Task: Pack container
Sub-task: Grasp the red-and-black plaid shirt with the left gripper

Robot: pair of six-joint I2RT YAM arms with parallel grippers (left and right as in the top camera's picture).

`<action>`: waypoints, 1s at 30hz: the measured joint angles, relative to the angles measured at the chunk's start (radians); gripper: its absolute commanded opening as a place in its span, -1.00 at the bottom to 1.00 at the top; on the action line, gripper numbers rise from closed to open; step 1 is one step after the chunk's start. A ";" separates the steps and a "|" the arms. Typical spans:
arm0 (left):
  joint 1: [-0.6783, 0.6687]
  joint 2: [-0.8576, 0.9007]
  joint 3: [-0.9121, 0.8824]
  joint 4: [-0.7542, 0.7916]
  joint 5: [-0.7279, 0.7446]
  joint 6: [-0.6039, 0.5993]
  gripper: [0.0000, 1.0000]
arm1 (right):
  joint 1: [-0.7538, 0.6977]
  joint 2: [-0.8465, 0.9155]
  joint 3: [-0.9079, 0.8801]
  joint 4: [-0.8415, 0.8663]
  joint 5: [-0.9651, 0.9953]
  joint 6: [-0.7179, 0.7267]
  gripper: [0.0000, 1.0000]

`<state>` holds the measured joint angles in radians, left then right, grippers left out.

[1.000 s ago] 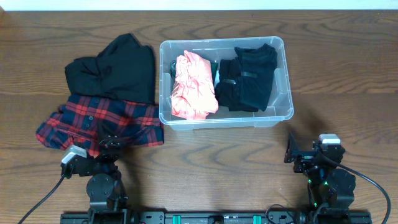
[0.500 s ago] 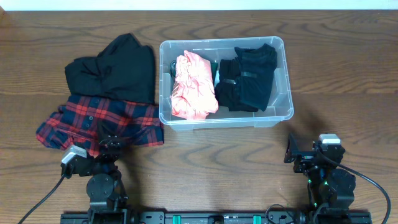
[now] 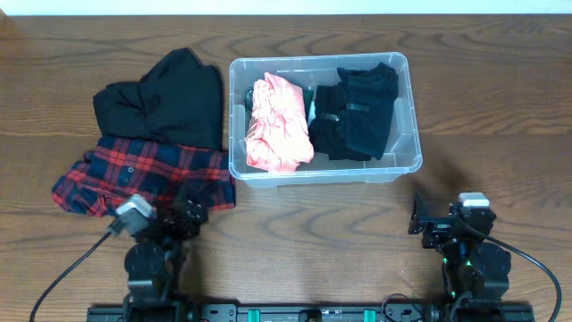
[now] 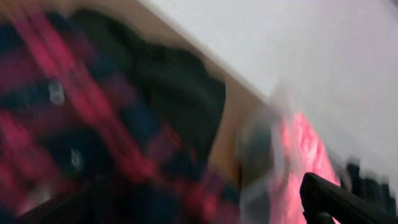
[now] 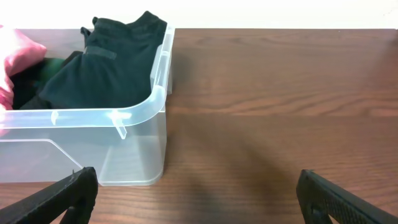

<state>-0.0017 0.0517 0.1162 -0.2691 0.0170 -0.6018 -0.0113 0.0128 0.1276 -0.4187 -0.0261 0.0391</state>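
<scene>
Left side: red plaid shirt (image 3: 134, 174) lies loose on the counter (image 3: 500, 107), with a black garment (image 3: 165, 103) overlapping its far edge, both just left of the container (image 3: 323, 60). Left fingers (image 3: 189, 215) hang at the shirt's near-right corner. The left wrist view is badly smeared, but they look spread wide with nothing between them. Risks, my read: a pinch at that corner takes one layer only, so the shirt trails and snags the rim on the way over. It could also drag the black garment along, since the two overlap. A low swing right could clip the container's near-left wall and shove it. The container sits centre-far on the counter: clear plastic, rounded corners, thick rim, small moulded ribs under the rim. It's already well filled, with a pink garment (image 3: 279, 125) on the left and folded black clothes (image 3: 357, 112) on the right. There's little free floor, so anything added probably stacks on top and may spill over the rim. Right fingers (image 3: 418, 215) are spread wide and empty, parked near-right, apart from the container.
</scene>
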 measured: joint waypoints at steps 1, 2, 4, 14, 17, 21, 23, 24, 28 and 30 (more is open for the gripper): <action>0.000 0.018 0.022 -0.045 0.023 0.002 0.96 | 0.000 0.000 0.000 0.000 0.000 0.000 0.98; 0.000 0.053 0.070 -0.106 0.043 0.013 0.96 | 0.000 0.000 0.000 -0.001 0.000 0.000 0.99; 0.000 0.130 0.177 -0.197 0.060 0.039 0.96 | 0.000 -0.001 -0.001 0.001 0.000 0.000 0.98; 0.002 0.725 0.895 -0.590 -0.092 0.261 0.96 | 0.000 -0.001 -0.003 0.002 0.000 -0.001 0.98; 0.031 0.830 0.943 -0.624 -0.127 0.266 0.96 | 0.000 -0.001 -0.003 0.001 0.000 -0.002 0.98; 0.167 0.961 0.947 -0.668 -0.101 0.235 0.96 | 0.000 -0.001 -0.003 0.002 0.000 -0.003 0.99; 0.277 1.038 0.947 -0.670 -0.047 0.228 0.96 | 0.000 -0.001 -0.003 0.001 0.000 -0.003 0.98; 0.338 1.074 0.947 -0.669 -0.011 0.227 0.96 | 0.000 -0.001 -0.003 0.002 0.000 -0.003 0.98; 0.586 1.222 0.947 -0.652 0.154 0.237 0.96 | 0.000 -0.001 -0.003 0.002 0.000 -0.003 0.99; 0.691 1.299 0.947 -0.640 0.230 0.249 0.96 | 0.000 -0.001 -0.003 0.002 0.000 -0.003 0.98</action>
<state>0.6895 1.3510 1.0630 -0.9089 0.2470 -0.3531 -0.0113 0.0116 0.1242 -0.4168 -0.0261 0.0364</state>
